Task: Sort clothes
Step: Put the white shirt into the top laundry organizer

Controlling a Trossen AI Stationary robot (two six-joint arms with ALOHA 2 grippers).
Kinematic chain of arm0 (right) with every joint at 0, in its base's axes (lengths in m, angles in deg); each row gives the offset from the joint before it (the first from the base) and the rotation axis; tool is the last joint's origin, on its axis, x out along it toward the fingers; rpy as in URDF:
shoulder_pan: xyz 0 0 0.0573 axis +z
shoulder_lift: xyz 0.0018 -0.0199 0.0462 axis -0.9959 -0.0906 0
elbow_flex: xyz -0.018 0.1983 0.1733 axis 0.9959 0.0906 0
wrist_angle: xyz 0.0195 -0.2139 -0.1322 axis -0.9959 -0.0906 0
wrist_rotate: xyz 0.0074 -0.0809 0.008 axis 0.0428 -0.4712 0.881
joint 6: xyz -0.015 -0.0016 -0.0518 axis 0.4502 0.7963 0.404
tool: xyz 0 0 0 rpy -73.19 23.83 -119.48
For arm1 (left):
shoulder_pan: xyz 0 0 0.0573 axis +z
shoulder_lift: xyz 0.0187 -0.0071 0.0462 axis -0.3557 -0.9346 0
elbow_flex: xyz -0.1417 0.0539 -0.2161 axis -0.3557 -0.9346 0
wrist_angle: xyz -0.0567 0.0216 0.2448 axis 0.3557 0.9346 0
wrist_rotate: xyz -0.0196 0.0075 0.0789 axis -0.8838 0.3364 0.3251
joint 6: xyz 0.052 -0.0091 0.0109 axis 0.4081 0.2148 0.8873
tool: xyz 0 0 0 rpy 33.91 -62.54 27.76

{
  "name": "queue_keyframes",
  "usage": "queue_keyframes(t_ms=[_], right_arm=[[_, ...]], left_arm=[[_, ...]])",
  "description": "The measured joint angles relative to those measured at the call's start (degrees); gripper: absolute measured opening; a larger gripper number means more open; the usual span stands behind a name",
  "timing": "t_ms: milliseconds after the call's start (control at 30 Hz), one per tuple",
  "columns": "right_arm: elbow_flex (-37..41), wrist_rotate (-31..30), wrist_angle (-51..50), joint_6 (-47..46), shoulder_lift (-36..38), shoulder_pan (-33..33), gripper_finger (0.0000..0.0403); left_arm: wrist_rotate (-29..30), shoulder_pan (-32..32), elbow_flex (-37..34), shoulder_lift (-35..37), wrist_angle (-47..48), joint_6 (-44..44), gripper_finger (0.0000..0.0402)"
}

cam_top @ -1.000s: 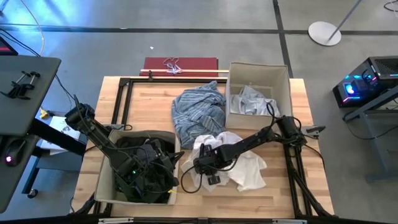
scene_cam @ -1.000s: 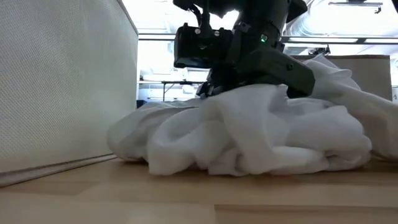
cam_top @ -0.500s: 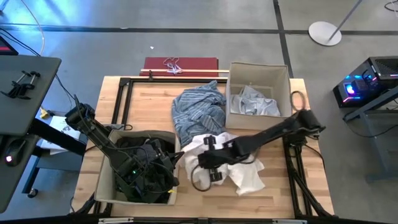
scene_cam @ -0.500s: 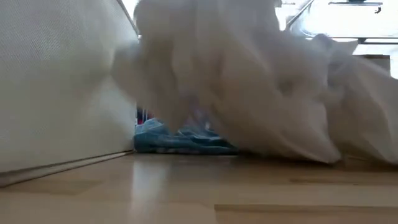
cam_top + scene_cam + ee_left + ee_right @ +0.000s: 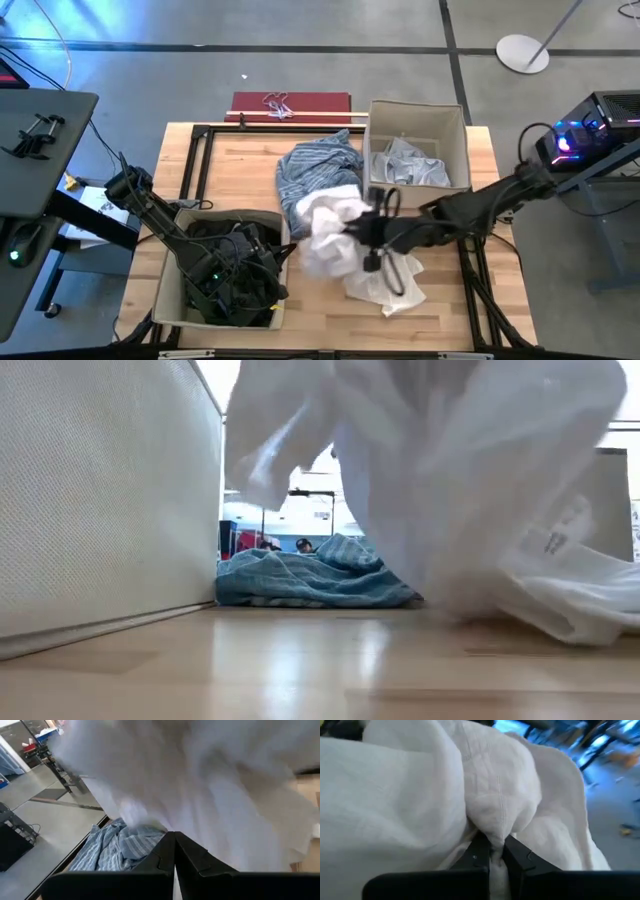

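Our right gripper (image 5: 490,854) is pinching a fold of the white garment (image 5: 335,240), its two fingers closed tight on the cloth, and we are holding the bundle raised over the middle of the table (image 5: 240,170). Most of the garment is bunching just ahead of the gripper, while more white cloth is lying below and behind it on the wood. The box with light clothes (image 5: 415,150) is lying behind and to one side of the gripper, near the right arm's own base, so we are judging that the coming move turns on drawing the load back that way. The blue striped shirt (image 5: 318,175) is lying just beyond the lifted bundle. Our right arm is reaching nearly straight across the table. Our left gripper (image 5: 174,852) is resting with its fingers pressed together and holding nothing, up above the edge of the box of dark clothes (image 5: 225,275).
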Motion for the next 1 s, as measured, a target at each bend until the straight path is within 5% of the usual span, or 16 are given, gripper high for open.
queue_keyframes(t_ms=[300,533,767,1000], right_arm=[[-0.04,-15.65,10.47,14.76,10.28,0.50,0.0005],[-0.09,-24.76,35.15,41.03,15.81,0.46,0.0005],[-0.95,-27.43,58.24,66.47,19.15,0.29,0.0005],[-9.31,-34.95,59.25,79.20,19.55,-3.94,0.0006]], left_arm=[[0.00,0.00,0.00,0.00,0.02,0.00,0.0000],[0.00,0.02,0.00,0.00,-0.02,0.00,0.0000],[0.00,0.03,0.00,0.00,0.00,0.00,0.0000],[0.00,0.35,0.00,0.00,0.00,0.00,0.0000]])
